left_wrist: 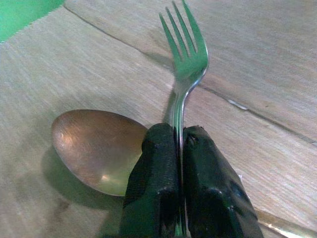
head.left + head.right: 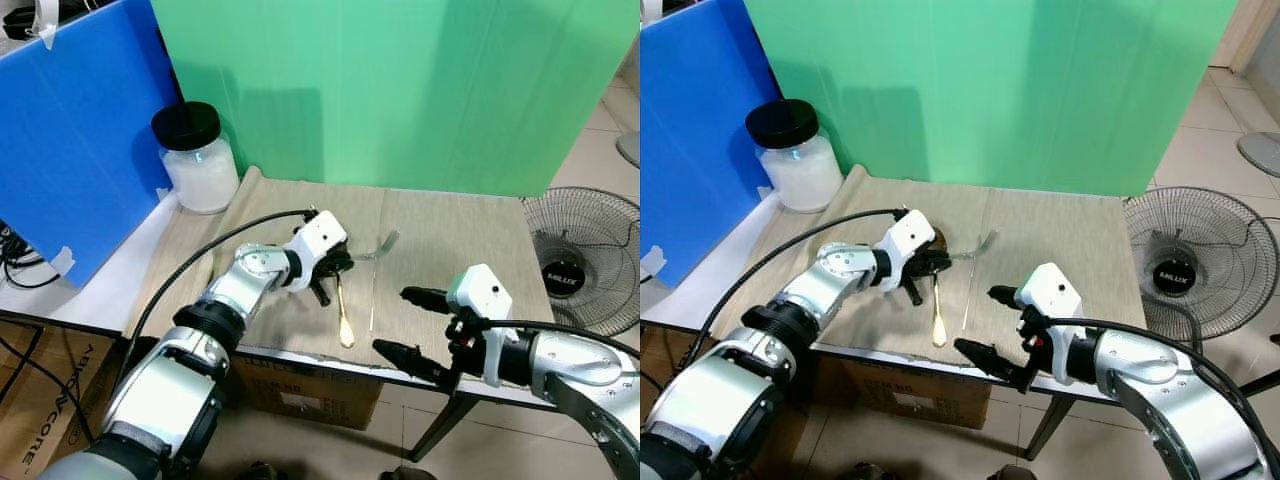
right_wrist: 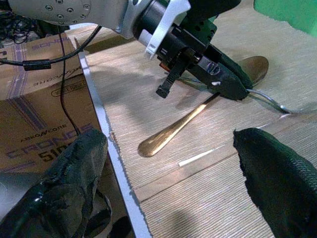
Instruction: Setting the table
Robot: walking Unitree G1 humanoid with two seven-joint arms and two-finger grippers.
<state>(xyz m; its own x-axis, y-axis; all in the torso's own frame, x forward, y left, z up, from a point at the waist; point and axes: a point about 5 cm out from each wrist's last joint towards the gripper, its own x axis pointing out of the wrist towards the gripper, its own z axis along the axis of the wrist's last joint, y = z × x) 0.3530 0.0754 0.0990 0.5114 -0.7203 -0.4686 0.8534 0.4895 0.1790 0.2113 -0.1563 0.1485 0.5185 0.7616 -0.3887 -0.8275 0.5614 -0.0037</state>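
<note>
1. Left gripper (image 2: 335,262) pinches the silver metal fork (image 1: 184,59) over the beige woven placemat (image 2: 450,230), across the gold spoon (image 2: 342,310).
2. Right gripper (image 2: 412,322) idles, fingers wide.
3. Advice: lower the fork flat, parallel to the spoon, then release.

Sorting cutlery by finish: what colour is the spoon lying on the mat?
Gold spoon, clearest in the right wrist view.

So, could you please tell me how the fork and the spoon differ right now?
The fork is silver, while the spoon is gold-coloured. The fork is pinched in the shut left gripper, whereas the spoon lies free on the beige placemat. The fork's head is raised off the mat; the spoon rests flat. Both are metal cutlery, the fork held crosswise over the spoon's neck.
</note>
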